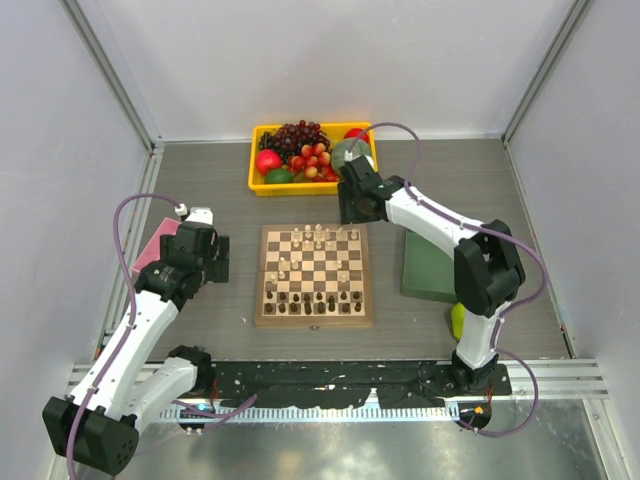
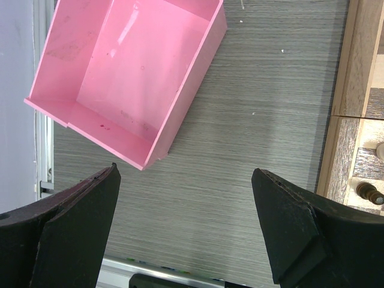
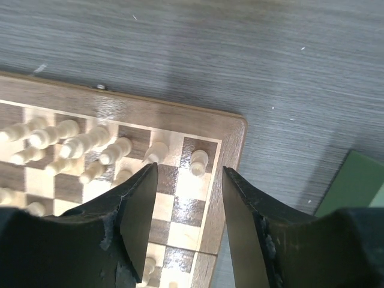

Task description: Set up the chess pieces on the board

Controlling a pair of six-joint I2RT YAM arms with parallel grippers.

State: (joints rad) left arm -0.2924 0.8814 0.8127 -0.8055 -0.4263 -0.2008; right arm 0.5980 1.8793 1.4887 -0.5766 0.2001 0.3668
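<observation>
Board (image 1: 314, 320): light/dark brown checks, tan border. Pieces: cream (image 1: 318, 236) on the far rows, dark brown (image 1: 310, 297) on the near rows. Table (image 1: 200, 180): grey wood grain. Pink tray (image 2: 129, 72), dark green tray (image 1: 425, 268). Yellow bin (image 1: 256, 170) holds red, green and dark purple fruit. Arms white with black joints, purple cables (image 1: 125, 235). Left gripper (image 2: 186, 174) and right gripper (image 3: 189, 170) black.

One chessboard (image 1: 314, 321), one left arm (image 1: 150, 310), one right arm (image 1: 430, 220), one pink tray (image 2: 120, 72), one green tray (image 1: 420, 275), one yellow tray (image 1: 300, 189), cream-white chess pieces (image 3: 78, 144) and dark brown chess pieces (image 1: 318, 297) too small to count
</observation>
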